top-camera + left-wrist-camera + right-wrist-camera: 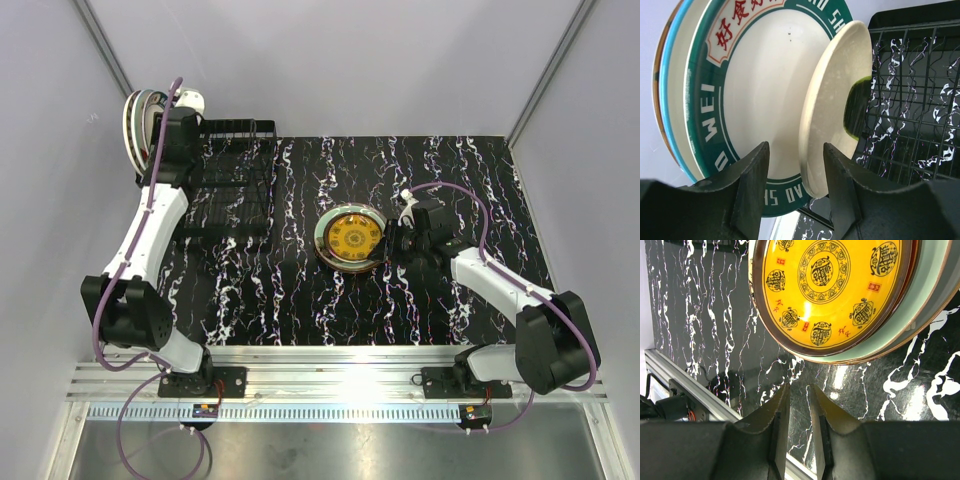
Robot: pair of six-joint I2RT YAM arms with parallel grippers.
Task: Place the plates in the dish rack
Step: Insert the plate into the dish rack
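Bench (450,180): yellow plate (350,238) lies at centre, not yet loaded.
Rack (235,185): far left, with plates (760,100) upright at its end.
Left arm (150,230): stretched out to the rack. Back straight out so you don't tip the pale plate (832,110).
Left claw (796,150): spread astride the pale plate's rim.
Right claw (799,390): narrowly parted, empty, beside the yellow plate.

Plates (140,112) stand upright by dish rack (236,182); yellow plate (352,237) lies flat.

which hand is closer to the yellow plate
Right. The right hand sits just beside the yellow plate, on its right; the left hand is far off at the dish rack, by the standing plates.
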